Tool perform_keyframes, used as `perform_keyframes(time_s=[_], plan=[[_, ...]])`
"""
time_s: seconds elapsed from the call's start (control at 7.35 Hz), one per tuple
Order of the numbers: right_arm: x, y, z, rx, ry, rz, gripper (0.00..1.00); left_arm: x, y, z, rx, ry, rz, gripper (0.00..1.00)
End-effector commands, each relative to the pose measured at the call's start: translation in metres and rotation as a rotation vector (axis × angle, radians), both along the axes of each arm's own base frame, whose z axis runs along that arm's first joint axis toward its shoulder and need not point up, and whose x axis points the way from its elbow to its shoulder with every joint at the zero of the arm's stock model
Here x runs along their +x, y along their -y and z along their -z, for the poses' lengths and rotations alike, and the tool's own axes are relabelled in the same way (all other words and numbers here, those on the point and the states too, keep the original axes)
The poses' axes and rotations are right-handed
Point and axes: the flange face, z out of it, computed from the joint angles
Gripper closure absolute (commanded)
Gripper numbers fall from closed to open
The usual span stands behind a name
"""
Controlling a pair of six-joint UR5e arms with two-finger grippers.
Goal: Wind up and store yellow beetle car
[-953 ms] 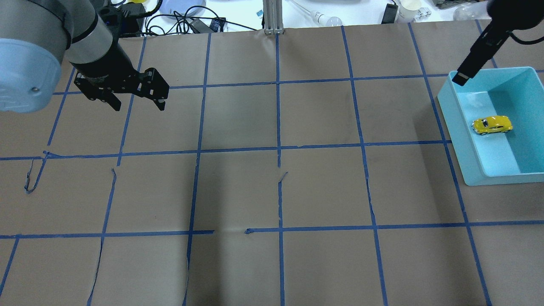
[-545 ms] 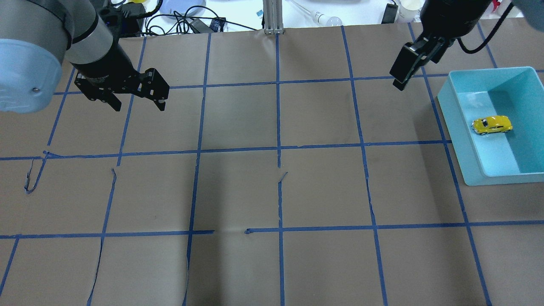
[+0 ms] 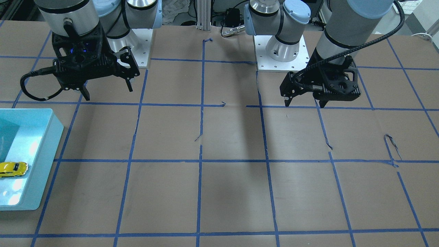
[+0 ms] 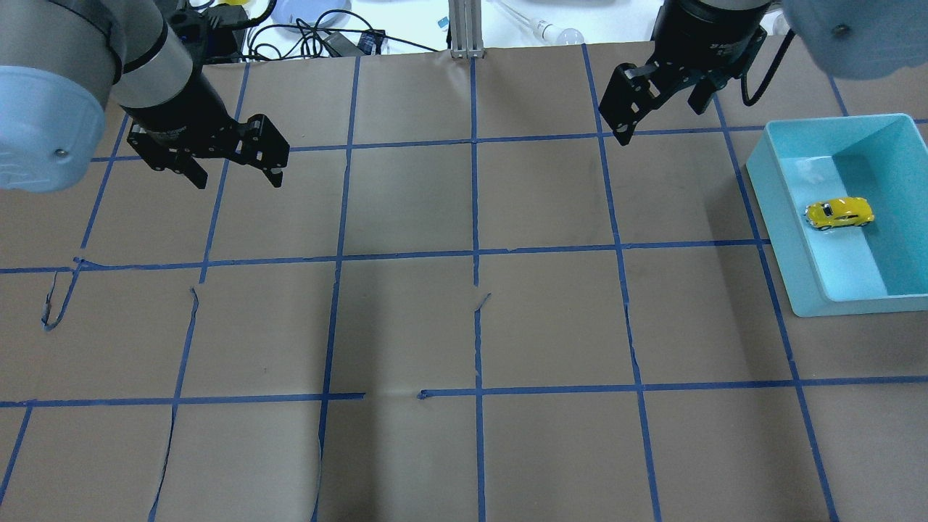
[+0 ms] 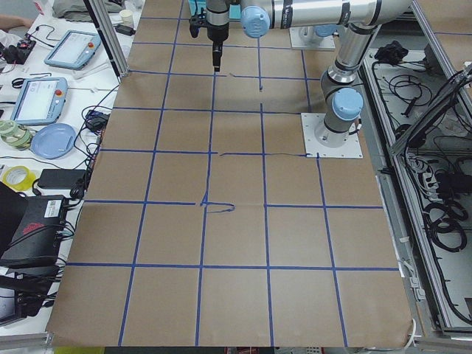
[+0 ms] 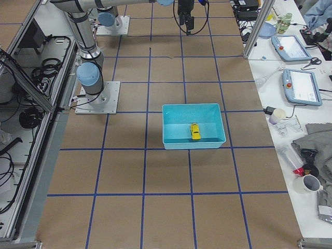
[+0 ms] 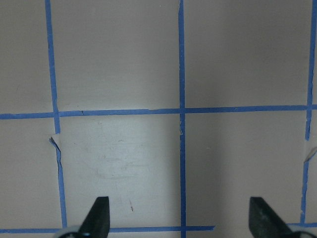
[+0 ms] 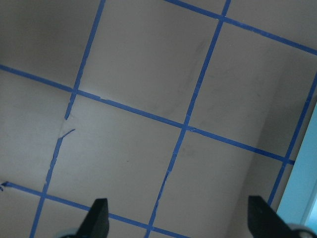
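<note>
The right gripper (image 4: 661,119) hangs above a table (image 4: 406,326) covered in brown paper, its two fingers spread wide with nothing between them. The yellow toy car (image 4: 839,213) sits on its wheels inside a light blue bin (image 4: 786,225), off to this gripper's outer side, away from the other arm, and well apart from its fingers. The left gripper (image 4: 236,180) hovers far across the blue tape grid, also spread wide and empty
</note>
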Motion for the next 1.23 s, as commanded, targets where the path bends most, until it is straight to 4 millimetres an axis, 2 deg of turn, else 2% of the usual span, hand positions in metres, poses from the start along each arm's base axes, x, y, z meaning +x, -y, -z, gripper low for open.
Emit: perform_keyframes(time_s=[0.0,0.27,1.09], plan=[[0.0009,0.0007,0.0029,0.002,0.018,0.164,0.0,0.0001,-0.0047,-0.0088,-0.018,-0.001,0.001,0.0],[0.0007,-0.001,0.0053,0.014,0.021,0.248,0.0,-0.0007,-0.0062,-0.0035,-0.008,-0.001,0.004,0.0],[0.0008,-0.0029,0.0045,0.014,0.024,0.247,0.0,-0.0005,-0.0057,-0.0046,-0.012,0.001,0.005,0.0]])
